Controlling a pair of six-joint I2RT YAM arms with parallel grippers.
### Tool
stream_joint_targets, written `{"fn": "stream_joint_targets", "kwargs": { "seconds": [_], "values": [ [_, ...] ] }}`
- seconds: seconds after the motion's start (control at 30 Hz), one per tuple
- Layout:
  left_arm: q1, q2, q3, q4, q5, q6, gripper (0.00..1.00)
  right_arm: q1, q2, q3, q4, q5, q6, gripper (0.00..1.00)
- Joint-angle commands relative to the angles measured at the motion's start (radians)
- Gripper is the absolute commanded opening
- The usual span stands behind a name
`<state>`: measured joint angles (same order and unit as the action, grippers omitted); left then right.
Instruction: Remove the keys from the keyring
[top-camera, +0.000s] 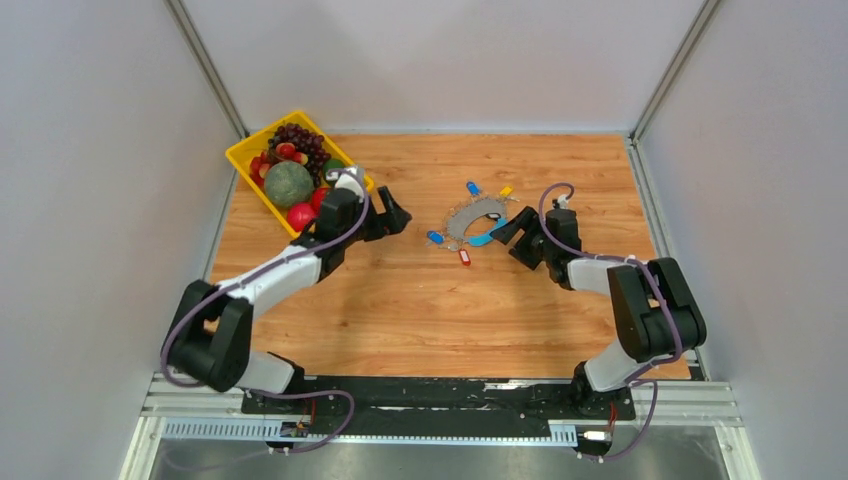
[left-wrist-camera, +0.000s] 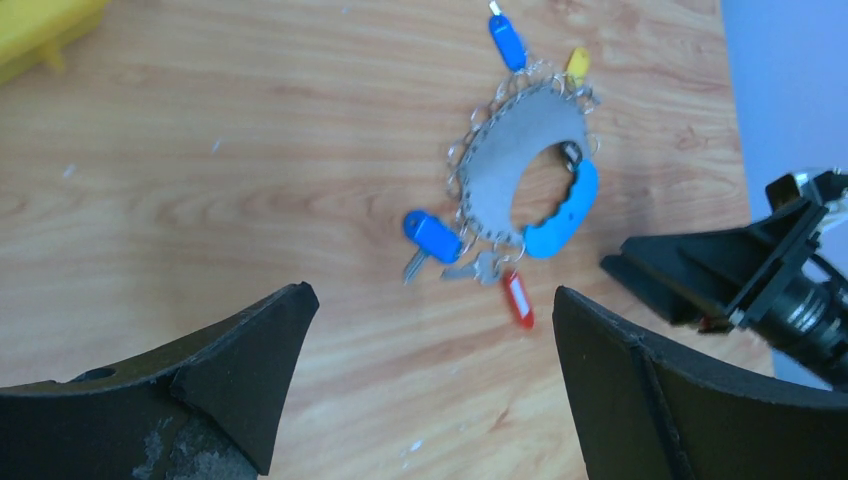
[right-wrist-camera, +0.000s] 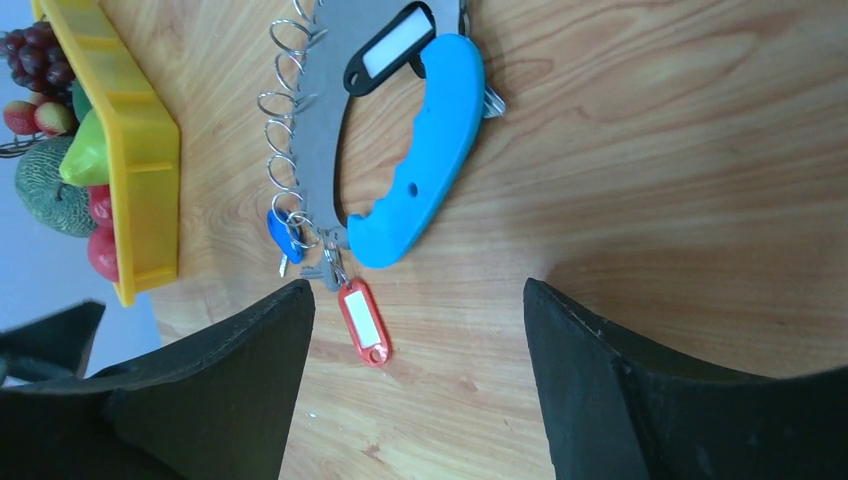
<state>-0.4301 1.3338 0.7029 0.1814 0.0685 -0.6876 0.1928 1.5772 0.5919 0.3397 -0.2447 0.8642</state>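
Just ahead of the right jaws, farther from the left jaws, both spread empty, the keyring (left-wrist-camera: 495, 170) lies on the worktop (top-camera: 420, 300), keys (left-wrist-camera: 478, 268) attached: approach stage, a steadying grip likely needed next.

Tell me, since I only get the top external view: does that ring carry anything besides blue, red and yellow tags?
Observer: Yes. The right wrist view shows a black tag with a white label, lying across the keyring's opening.
Operator: Is the blue part a soft band?
Observer: It looks rigid: a blue handle with scalloped notches and a small hole.
Operator: How is everything attached?
Observer: The keys hang on small wire rings along the grey edge; several rings hang empty.
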Motion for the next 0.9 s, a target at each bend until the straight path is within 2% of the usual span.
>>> {"fn": "stream_joint_targets", "kwargs": {
  "seconds": [0.0,0.13,0.27,0.4,0.77,0.87],
  "values": [
    [-0.005,0.204,0.221,0.040,0.088,-0.012,0.99,-0.006,0.020,0.034,0.082,-0.027,0.036,0.79],
    [-0.007,0.392,0.336,0.130,0.130,-0.030,0.96,-0.006,0.029,0.021,0.108,-0.037,0.063,0.79],
    [-0.010,0.613,0.512,0.091,0.194,-0.023,0.93,-0.006,0.041,0.017,0.110,-0.031,0.072,0.79],
    [-0.018,0.768,0.689,0.013,0.235,-0.009,0.92,-0.003,0.074,0.036,0.113,-0.035,0.081,0.79],
    [-0.065,1.020,1.006,-0.068,0.348,-0.066,0.90,0.008,0.207,0.121,0.144,-0.037,0.109,0.77],
    [-0.092,1.102,1.068,-0.094,0.416,-0.075,0.84,0.011,0.228,0.130,0.167,-0.050,0.108,0.76]
  ]
}}
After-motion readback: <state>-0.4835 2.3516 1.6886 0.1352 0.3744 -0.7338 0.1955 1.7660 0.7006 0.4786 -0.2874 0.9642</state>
